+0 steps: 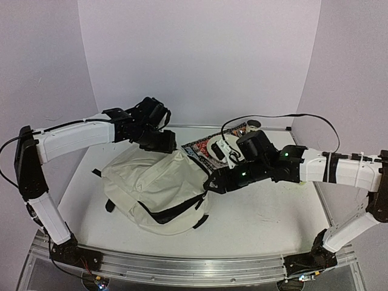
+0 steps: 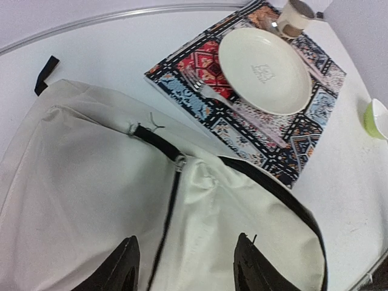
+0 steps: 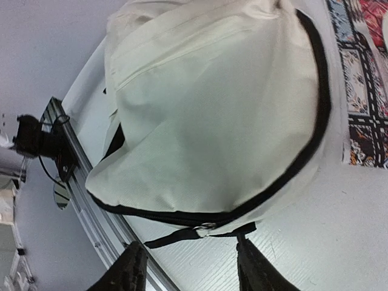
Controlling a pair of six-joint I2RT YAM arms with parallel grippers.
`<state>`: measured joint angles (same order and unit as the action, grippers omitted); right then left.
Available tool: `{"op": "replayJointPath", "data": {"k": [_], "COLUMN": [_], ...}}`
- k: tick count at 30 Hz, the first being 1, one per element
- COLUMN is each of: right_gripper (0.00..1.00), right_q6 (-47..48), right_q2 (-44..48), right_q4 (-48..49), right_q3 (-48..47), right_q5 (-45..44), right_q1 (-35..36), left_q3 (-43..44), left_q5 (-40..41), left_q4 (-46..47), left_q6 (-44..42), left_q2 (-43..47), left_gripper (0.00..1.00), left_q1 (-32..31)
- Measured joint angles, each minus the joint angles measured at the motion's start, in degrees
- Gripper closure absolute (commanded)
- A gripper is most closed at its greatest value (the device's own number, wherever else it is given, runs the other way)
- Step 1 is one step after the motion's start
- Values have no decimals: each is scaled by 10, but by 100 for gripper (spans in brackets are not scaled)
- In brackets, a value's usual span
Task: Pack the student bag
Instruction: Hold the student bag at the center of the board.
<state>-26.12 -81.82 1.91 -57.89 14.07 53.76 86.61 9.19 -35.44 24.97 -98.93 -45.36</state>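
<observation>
The student bag is a large cream fabric backpack with black zipper trim, lying flat on the table left of centre. It also shows in the left wrist view and the right wrist view. My left gripper is open and empty, hovering over the bag's top end beside a zipper line. My right gripper is open and empty, at the bag's right edge, just off the metal zipper pull and its black strap tab.
A patterned placemat lies behind the bag, carrying a cream plate and a fork. A cup stands at its far corner. A green bowl sits to the right. White walls enclose the table.
</observation>
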Motion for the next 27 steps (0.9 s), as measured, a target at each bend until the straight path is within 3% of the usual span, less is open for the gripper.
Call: {"op": "replayJointPath", "data": {"k": [8, 15, 21, 27], "right_gripper": [38, 38, 46, 53], "right_q6": [-98, -183, -238, -278], "right_q2": [0, -55, -108, -141], "right_q4": [32, 120, 184, 241], "right_q3": [30, 57, 57, 57], "right_q5": [8, 35, 67, 103], "right_q1": [-71, -94, -98, -97], "left_q3": [-43, -84, -103, -114], "left_q5": [0, 12, 16, 10], "left_q4": [1, -4, -6, -6], "left_q6": [35, 92, 154, 203], "left_q2": [55, 66, 94, 94], "left_gripper": [45, 46, 47, 50], "left_q1": [-118, -218, -281, -306]}}
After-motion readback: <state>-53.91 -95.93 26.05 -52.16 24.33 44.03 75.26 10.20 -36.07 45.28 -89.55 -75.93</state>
